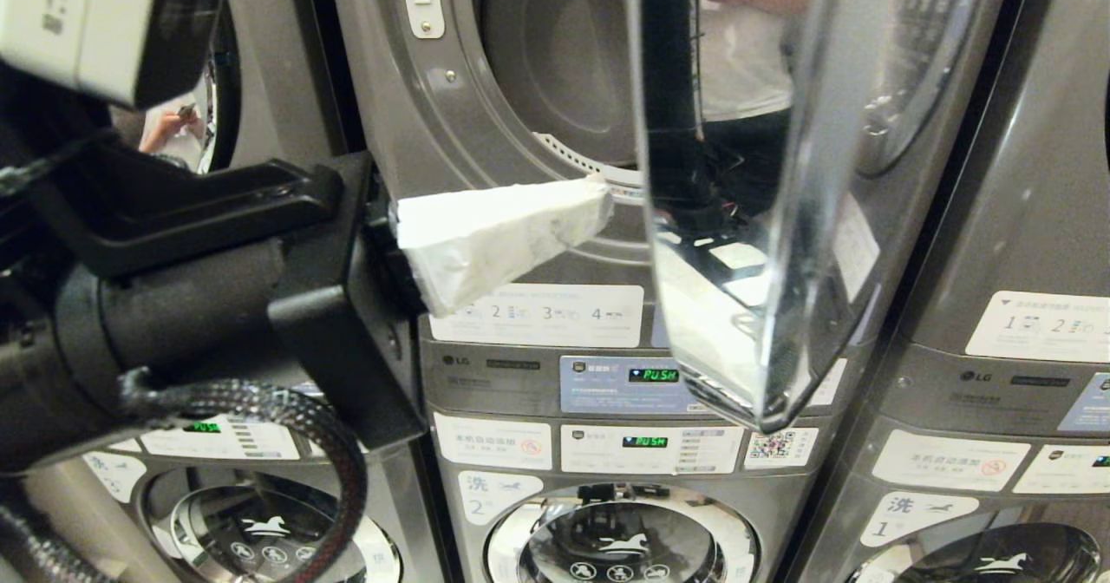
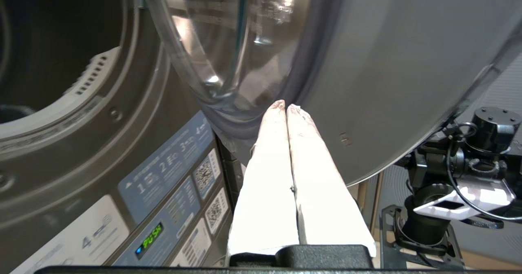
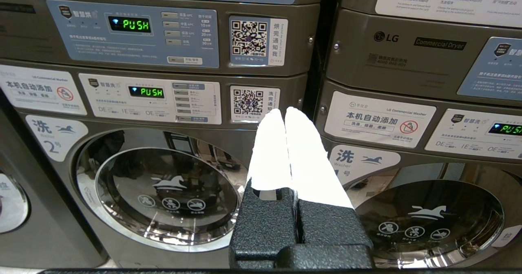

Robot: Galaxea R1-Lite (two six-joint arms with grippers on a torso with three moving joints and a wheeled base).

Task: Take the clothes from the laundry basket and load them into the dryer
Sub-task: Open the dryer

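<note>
My left gripper (image 2: 287, 109) is clenched, empty, tips at the open dryer door (image 1: 737, 219), presumably to swing it wider before loading; right gripper (image 3: 285, 115) clenched, parked low; dryer drum (image 1: 564, 54) open; clothes, basket unseen.

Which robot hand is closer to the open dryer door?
Left. The left gripper is up by the open dryer door, its shut fingers almost at the edge. The right gripper hangs lower, facing the washers.

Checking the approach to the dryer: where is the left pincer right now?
In the head view, the left pincer is left of centre, shut and empty, its tips at the lower rim of the dryer opening, beside the open door.
</note>
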